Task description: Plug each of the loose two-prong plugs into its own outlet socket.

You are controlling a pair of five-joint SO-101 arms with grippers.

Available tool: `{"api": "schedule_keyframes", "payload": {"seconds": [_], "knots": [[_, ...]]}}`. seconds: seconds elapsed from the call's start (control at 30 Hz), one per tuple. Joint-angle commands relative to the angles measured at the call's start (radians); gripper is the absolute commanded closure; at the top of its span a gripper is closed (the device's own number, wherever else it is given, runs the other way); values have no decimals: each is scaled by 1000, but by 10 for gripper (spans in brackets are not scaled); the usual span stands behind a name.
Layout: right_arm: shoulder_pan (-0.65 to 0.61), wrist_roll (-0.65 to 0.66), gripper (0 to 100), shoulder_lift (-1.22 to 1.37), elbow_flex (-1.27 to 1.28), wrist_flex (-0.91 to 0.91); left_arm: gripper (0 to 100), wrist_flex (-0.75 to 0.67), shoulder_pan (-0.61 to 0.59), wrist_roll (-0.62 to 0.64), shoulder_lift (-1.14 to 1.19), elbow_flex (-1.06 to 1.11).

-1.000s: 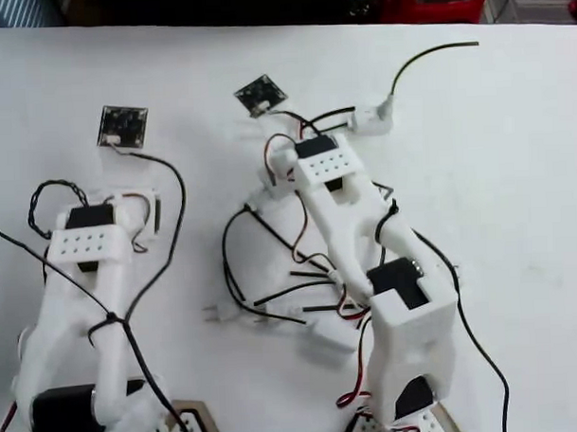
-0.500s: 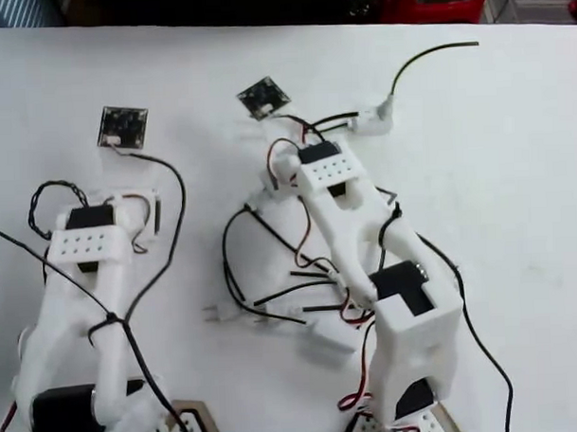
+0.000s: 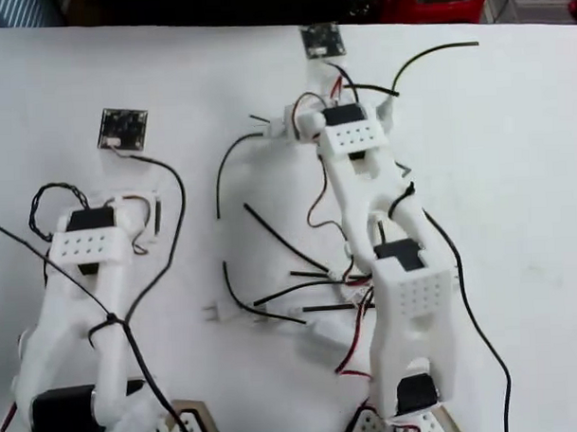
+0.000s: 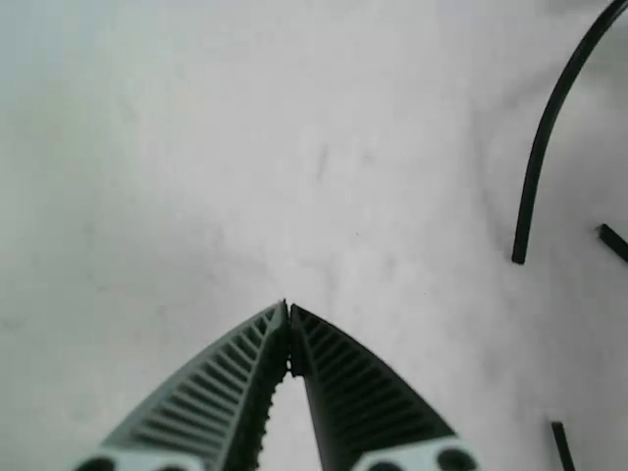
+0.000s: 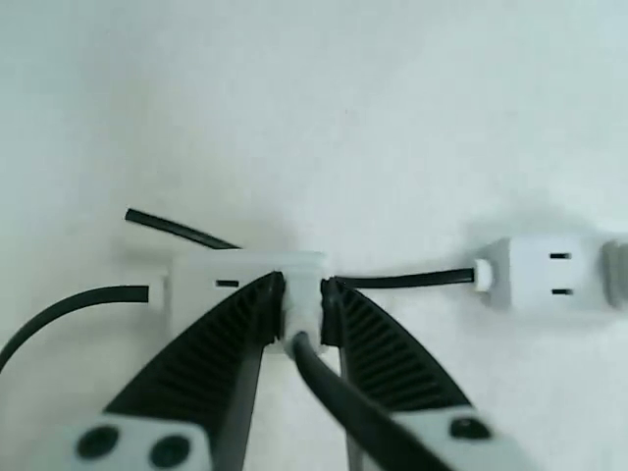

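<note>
The right gripper [image 5: 297,291] was clamped on a white plug [image 5: 221,294], jaws nearly shut around it. The socket [image 5: 540,273], two slots showing, lay near, off to the jaws' side. The left gripper [image 4: 287,316], closed and empty, hung over bare table [image 4: 294,147], so the right arm looked the nearer.

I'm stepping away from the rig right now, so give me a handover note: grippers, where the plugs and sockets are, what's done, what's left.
Left gripper: fingers shut, holding nothing, over bare table.
Right gripper: fingers shut on a white plug with a black cord, far across the table, against a white slotted block; seated or not, cannot tell.
An empty two-slot socket lies beside it.
Another two-prong plug lies loose between the arms.
Done: no plug visibly seated.
Left: seat the held plug, then the loose one.
</note>
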Motion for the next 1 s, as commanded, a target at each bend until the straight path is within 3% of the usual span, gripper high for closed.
{"api": "schedule_keyframes", "payload": {"seconds": [0.0, 0.1, 0.27, 0.5, 0.73, 0.97], "knots": [[31, -38, 980, 48, -184, -8, 973, -20, -12, 3, -50, 3], [38, -34, 944, 108, -278, 38, 973, -20, -12, 3, -50, 5], [28, -29, 835, 142, -468, 294, 973, -20, -12, 3, -50, 5], [21, -3, 880, 142, -712, 596, 973, -21, -27, 3, -50, 5], [-5, 258, 954, 142, -848, 903, 973, -213, -56, 3, -51, 100], [19, 298, 981, 140, -848, 915, 972, -253, -56, 3, -58, 124]]}}
